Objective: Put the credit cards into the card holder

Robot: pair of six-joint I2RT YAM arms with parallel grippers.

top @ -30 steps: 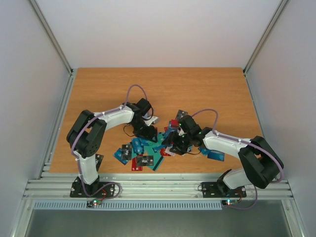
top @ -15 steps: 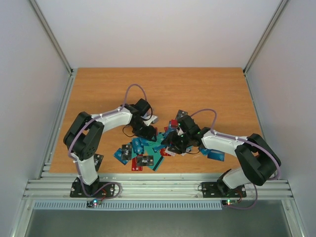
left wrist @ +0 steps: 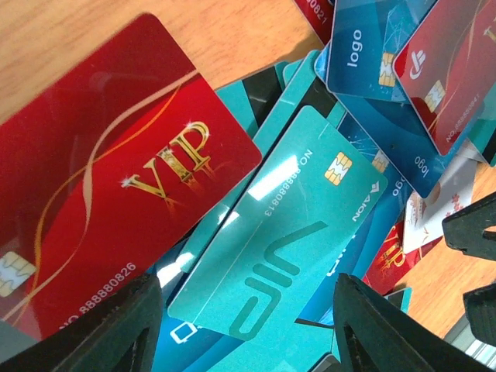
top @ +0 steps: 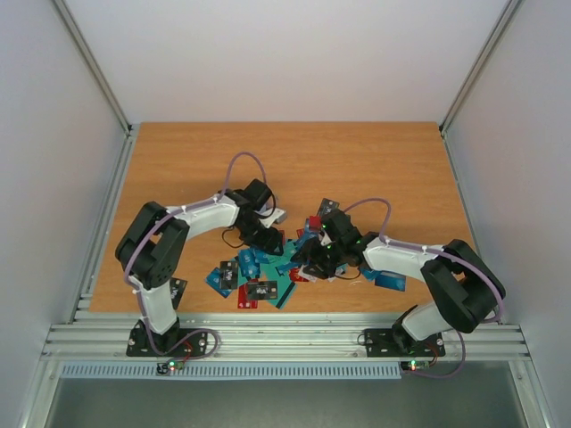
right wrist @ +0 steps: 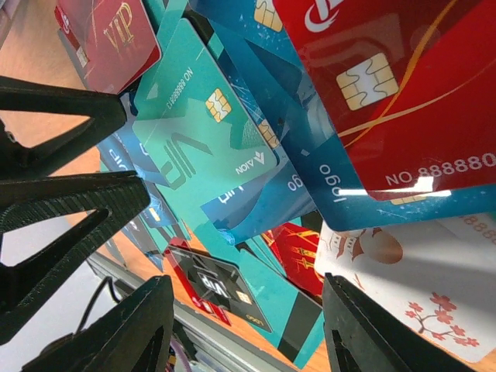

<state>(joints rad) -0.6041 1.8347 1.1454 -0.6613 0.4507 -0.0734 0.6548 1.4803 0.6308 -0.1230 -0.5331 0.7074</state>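
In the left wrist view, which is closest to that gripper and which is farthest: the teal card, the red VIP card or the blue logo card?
From the left gripper:
1. Teal card, between its fingers.
2. Red VIP card, to the left.
3. Blue logo card, at the top.

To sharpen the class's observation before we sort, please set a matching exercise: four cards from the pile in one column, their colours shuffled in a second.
Column 1
1. gold-VIP card
2. logo card
3. blossom card
4. chip card with VIP in its own colour

Column 2
A. white
B. teal
C. red
D. blue

Pairs: 1-C; 2-D; 3-A; 4-B
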